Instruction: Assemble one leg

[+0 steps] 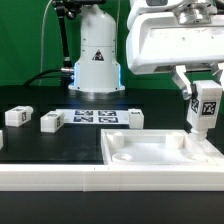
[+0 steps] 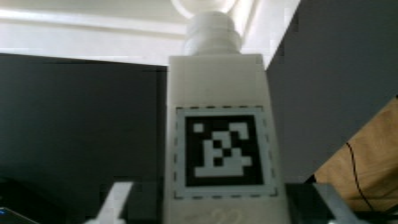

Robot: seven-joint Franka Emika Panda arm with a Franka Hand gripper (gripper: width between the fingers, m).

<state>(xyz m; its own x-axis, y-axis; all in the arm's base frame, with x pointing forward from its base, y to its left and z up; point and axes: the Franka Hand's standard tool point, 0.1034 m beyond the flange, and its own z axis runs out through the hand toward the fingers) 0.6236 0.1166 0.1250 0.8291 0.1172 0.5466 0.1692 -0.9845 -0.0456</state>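
Going from the exterior view's left: a first spare leg (image 1: 17,116) lies on its side near the desk's left edge, and a second spare leg (image 1: 52,121) lies just beside it, not touching as far as I can see. Next is the marker board (image 1: 97,117), flat on the black desk (image 1: 60,145) in front of the robot base (image 1: 97,60), which sits at the back edge around the middle. A third spare leg (image 1: 134,118) lies right past the board's end. The big white tray-like piece (image 1: 130,158) with its round recesses fills the front right corner of the desk. Over its far right end the gripper (image 1: 200,92) has its fingers clamped on the leg (image 1: 205,108), holding it upright with its tag (image 1: 209,103) facing the camera. The leg's bottom end sits low over the tray's back rim, but I honestly can't tell whether it's touching. In the wrist view the leg (image 2: 217,110) fills the middle of the shot, with its tag (image 2: 222,150) clearly visible and a round peg (image 2: 214,25) sticking out of its far end. A pale finger (image 2: 118,200) is pressed against each side of it.
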